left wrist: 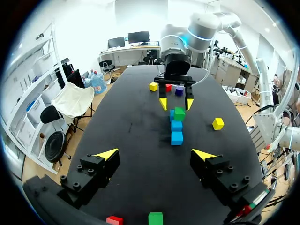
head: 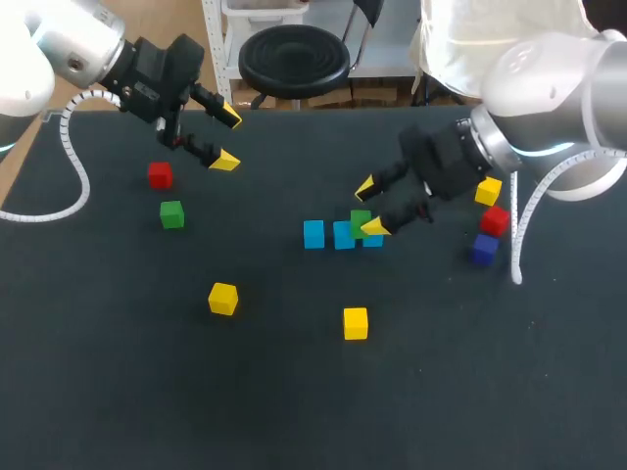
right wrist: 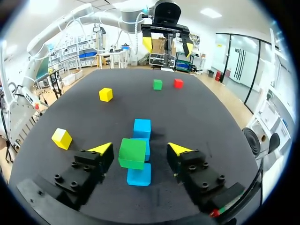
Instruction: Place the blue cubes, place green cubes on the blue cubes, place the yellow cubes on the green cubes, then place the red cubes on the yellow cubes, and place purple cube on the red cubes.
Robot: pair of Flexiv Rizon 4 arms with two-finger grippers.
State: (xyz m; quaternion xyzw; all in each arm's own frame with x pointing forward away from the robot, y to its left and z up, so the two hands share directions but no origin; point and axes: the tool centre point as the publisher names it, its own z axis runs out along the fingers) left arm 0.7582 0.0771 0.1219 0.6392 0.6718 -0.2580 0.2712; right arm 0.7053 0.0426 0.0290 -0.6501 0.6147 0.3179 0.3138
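Note:
Three blue cubes [head: 313, 233] lie in a row mid-table. A green cube [head: 361, 223] rests on top of the row, over its middle and right cubes, slightly askew. My right gripper [head: 368, 207] straddles it, open; in the right wrist view a gap shows between each finger and the green cube [right wrist: 132, 153]. A second green cube [head: 172, 214] and a red cube [head: 160, 175] lie at the left. My left gripper [head: 227, 139] hangs open and empty above the table behind them. Two yellow cubes [head: 223, 299] [head: 356, 322] lie nearer the front.
At the right, past my right arm, sit a yellow cube [head: 488, 191], a red cube [head: 495, 220] and a purple cube [head: 485, 249] close together. In the left wrist view, the red cube [left wrist: 115, 220] and green cube [left wrist: 155, 218] lie under my left gripper [left wrist: 155, 154].

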